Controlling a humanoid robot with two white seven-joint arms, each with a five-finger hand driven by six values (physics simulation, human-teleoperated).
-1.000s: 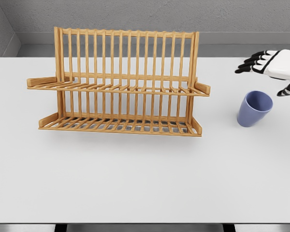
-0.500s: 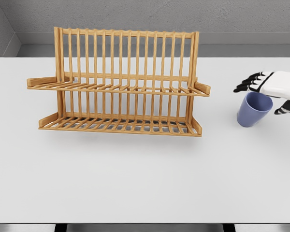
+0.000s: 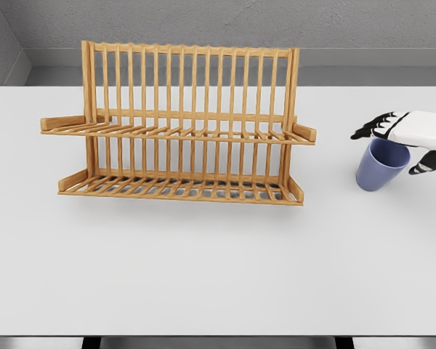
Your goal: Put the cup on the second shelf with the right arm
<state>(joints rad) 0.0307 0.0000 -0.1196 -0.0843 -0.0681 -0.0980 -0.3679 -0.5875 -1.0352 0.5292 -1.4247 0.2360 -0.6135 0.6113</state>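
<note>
A blue cup (image 3: 378,167) stands on the white table (image 3: 218,254), to the right of a wooden two-tier dish rack (image 3: 178,123). The rack's upper shelf (image 3: 174,133) and lower shelf (image 3: 178,190) hold nothing. My right hand (image 3: 400,145) comes in from the right edge and hovers right over the cup's rim, the black fingers (image 3: 370,131) spread on the far side and the thumb (image 3: 429,164) on the near right. The hand is open, and whether it touches the cup is unclear. The left arm is out of view.
A grey wall runs behind the table's far edge. The rack's right end post (image 3: 293,94) stands about a hand's width left of the cup.
The right hand has come down and slightly left from above the cup to its rim. Over the last half second it barely moved. The cup and rack stayed put.
</note>
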